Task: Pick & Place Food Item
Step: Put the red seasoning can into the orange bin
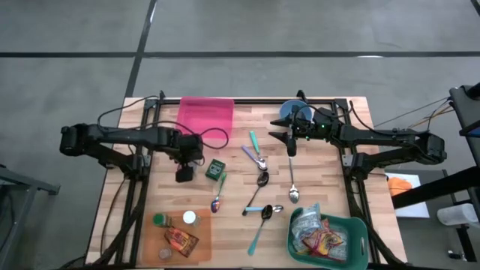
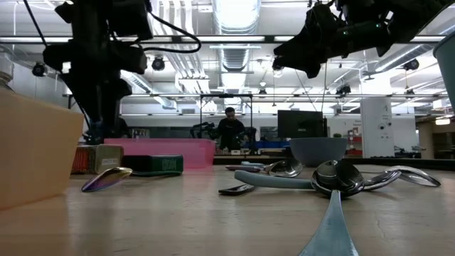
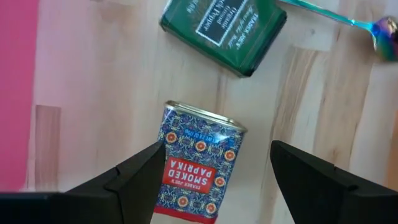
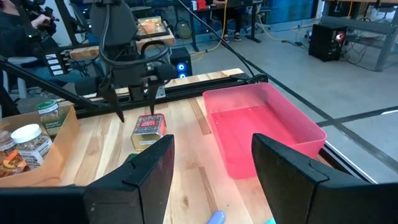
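Left gripper [image 3: 214, 177] hovers over the smoked paprika tin [image 3: 198, 163], fingers open and straddling it, no grip on it. Tin lies flat on the bench [image 1: 322, 161], left of centre, just beside the green pepper tin [image 1: 216, 169] and near the pink tray [image 1: 206, 115]. Right gripper [image 1: 291, 142] sits raised above the far right of the bench by the blue bowl [image 1: 294, 111], fingers parted, holding nothing. Several spoons [image 1: 292, 184] scattered mid-bench; green basket [image 1: 358, 240] of snack packets near right.
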